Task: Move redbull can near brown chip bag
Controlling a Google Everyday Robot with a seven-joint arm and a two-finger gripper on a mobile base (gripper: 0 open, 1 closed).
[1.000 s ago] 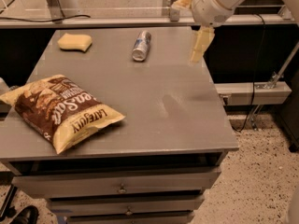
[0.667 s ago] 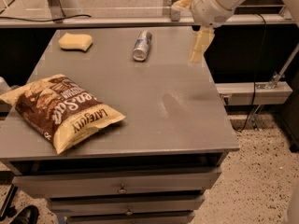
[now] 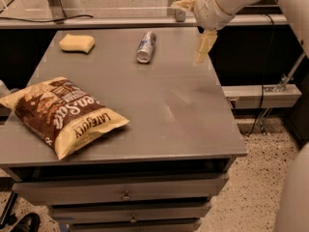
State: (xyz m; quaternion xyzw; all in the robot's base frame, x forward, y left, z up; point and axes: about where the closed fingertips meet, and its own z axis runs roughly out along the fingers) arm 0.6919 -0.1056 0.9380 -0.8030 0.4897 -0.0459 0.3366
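Observation:
The redbull can [image 3: 146,46], slim, silver and blue, lies on its side at the far middle of the grey table [image 3: 159,105]. The brown chip bag [image 3: 63,112], large, with white lettering and cream edges, lies at the table's front left. My gripper [image 3: 194,25] hangs above the table's far right edge, to the right of the can and apart from it. Its cream fingers [image 3: 205,45] are spread open and hold nothing.
A yellow sponge [image 3: 77,43] lies at the far left of the table. Drawers [image 3: 125,195] sit under the tabletop. A rail with cables runs behind the table, and speckled floor lies to the right.

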